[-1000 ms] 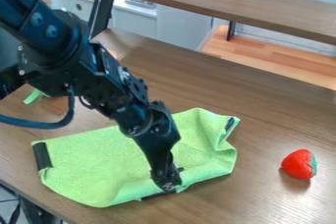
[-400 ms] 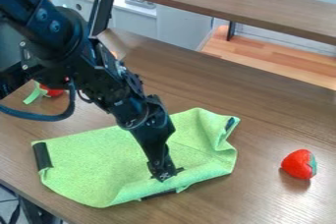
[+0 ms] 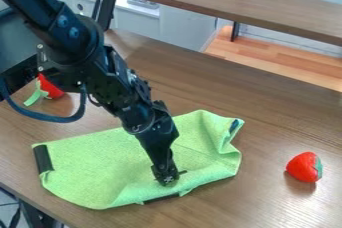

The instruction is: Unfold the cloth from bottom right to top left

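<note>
Black two-finger pincer [image 3: 166, 179] low at lime-green fabric cloth's [image 3: 100, 172] near edge; opening & grip: can't tell.
Prob. set there to work the turned-up hem; cloth's rumpled on brown wooden desk [image 3: 280, 117], red toy strawberry [image 3: 304, 166] apart.

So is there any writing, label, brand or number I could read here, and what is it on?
No words or numbers can be read.
Gripper: small pale mark near its tip, too small to tell whether it is lettering.
Green cloth: dark patches at its edges, no legible print.
</note>
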